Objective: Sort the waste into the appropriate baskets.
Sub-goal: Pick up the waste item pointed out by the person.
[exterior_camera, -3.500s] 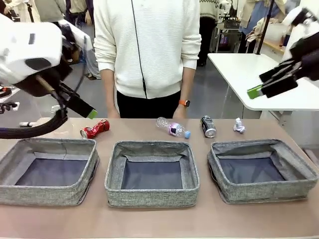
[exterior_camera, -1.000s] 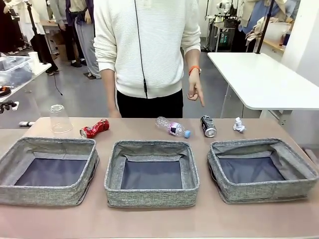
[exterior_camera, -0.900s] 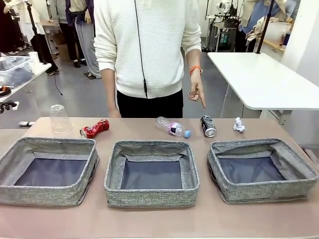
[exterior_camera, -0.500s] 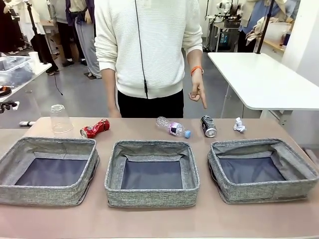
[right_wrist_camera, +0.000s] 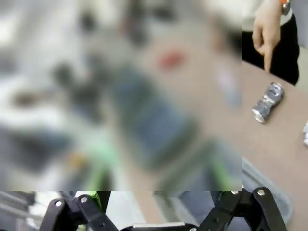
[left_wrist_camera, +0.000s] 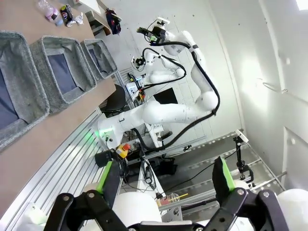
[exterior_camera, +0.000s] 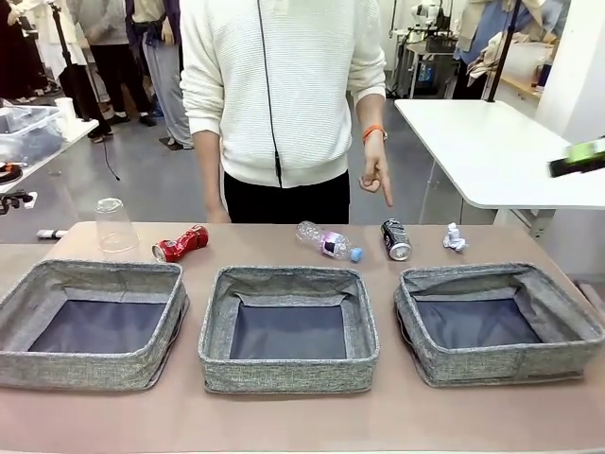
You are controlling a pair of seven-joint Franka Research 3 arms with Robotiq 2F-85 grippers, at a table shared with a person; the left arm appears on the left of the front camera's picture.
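The table (exterior_camera: 284, 421) carries three grey baskets along its near side: the left basket (exterior_camera: 38, 280), the middle basket (exterior_camera: 288, 276) and the right basket (exterior_camera: 492, 274), none with anything in it. A person stands at the far side, their pointing finger (exterior_camera: 383, 194) hanging just above the dark can (exterior_camera: 395, 239).

The robot's left hand (left_wrist_camera: 164, 171) is well away from the litter, spread wide and holding nothing. The right hand (right_wrist_camera: 159, 173) is also wide open and empty, up beyond the table's right end.

Behind the baskets lie an upturned clear cup (exterior_camera: 114, 225) at far left, a bottle (exterior_camera: 328, 242) mid-table, a crushed red can (exterior_camera: 180, 245) beside the cup, and a paper wad (exterior_camera: 454, 237) at far right.

I'd worry about a reach for the dark can. It lies on its side, so a glancing touch could roll it into the bottle, and the finger is close enough to be struck.
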